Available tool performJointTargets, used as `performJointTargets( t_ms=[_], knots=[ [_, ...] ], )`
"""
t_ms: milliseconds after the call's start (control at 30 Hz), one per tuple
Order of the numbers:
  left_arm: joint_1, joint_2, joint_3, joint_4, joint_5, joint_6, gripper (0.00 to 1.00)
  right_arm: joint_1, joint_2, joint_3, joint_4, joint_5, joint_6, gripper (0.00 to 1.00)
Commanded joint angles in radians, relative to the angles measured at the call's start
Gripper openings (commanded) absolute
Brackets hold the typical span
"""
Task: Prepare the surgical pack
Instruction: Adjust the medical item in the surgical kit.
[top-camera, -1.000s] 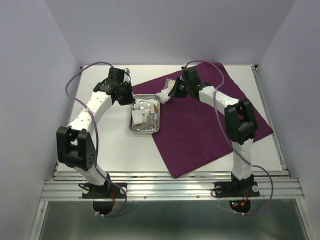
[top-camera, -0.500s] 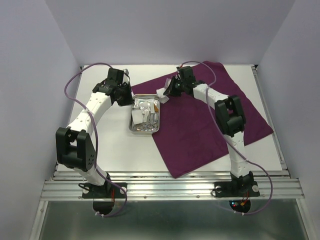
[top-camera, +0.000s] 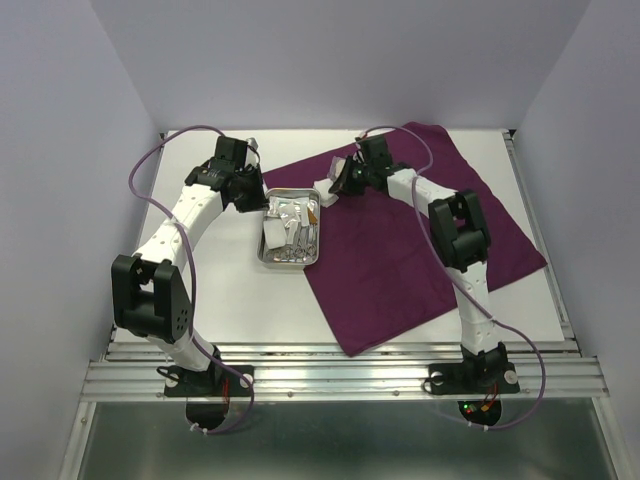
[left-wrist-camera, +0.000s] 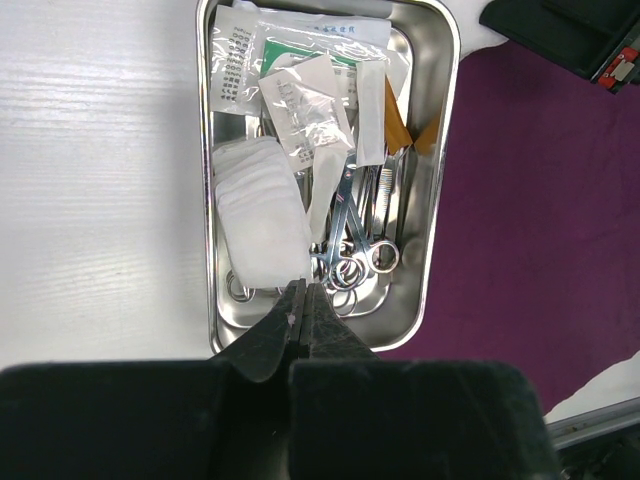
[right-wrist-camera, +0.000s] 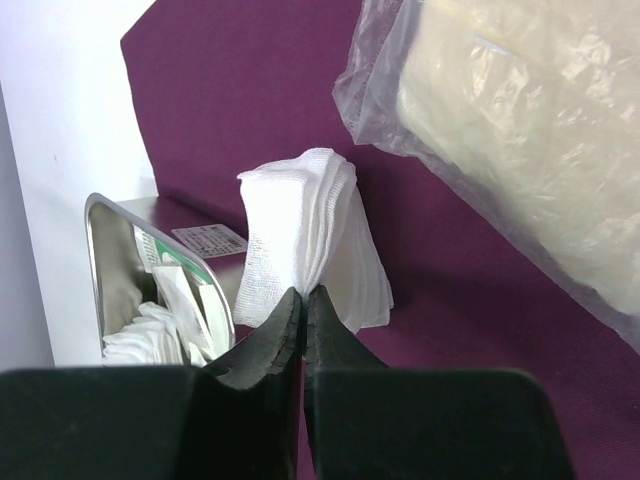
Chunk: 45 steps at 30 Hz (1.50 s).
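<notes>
both sets of fingers are clenched. the left fingers (left-wrist-camera: 268, 345), empty, hover over the near end of the steel tray (left-wrist-camera: 440, 180), which sits on the table (left-wrist-camera: 100, 150) and holds gauze squares (left-wrist-camera: 260, 215), scissors (left-wrist-camera: 345, 235) and packets (left-wrist-camera: 300, 80). the right fingers (right-wrist-camera: 270, 340) pinch a folded gauze stack (right-wrist-camera: 305, 230) over the purple cloth (right-wrist-camera: 250, 80), near a clear packet (right-wrist-camera: 520, 130).

Bright, even light, soft shadows, glare on the steel tray (left-wrist-camera: 438, 170), sharp focus.

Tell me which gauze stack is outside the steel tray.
The gauze stack pinched in the right tool, over the purple cloth beside the tray. The other stack lies flat inside it.
</notes>
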<state>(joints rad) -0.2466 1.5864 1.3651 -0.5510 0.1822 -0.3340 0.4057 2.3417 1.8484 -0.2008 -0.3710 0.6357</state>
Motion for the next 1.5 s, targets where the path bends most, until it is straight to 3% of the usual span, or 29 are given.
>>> performJointTargets(
  t_ms=[0,333,500,600,1067,1267,1467],
  knots=[
    [0.003,-0.032,-0.006,0.003,0.007,0.001,0.0,-0.007,0.019,-0.008,0.029,-0.008,-0.005,0.02],
    [0.003,-0.034,-0.004,0.005,0.01,0.0,0.0,-0.007,0.042,0.023,0.0,-0.045,-0.018,0.14],
    [0.003,-0.036,-0.003,0.003,0.014,-0.002,0.0,-0.007,0.021,0.026,-0.02,-0.016,-0.039,0.32],
    [0.003,-0.036,-0.003,0.003,0.016,-0.003,0.0,-0.007,-0.01,0.026,-0.029,0.012,-0.057,0.36],
    [0.003,-0.028,0.005,0.005,0.026,0.0,0.0,-0.016,-0.078,0.023,-0.057,0.099,-0.091,0.47],
    [0.003,-0.029,-0.001,0.008,0.025,0.001,0.0,-0.025,-0.027,0.041,-0.057,0.043,-0.07,0.62],
    [0.003,-0.031,-0.009,0.008,0.022,0.0,0.0,-0.025,0.034,0.083,-0.055,-0.032,-0.042,0.62]
  ],
)
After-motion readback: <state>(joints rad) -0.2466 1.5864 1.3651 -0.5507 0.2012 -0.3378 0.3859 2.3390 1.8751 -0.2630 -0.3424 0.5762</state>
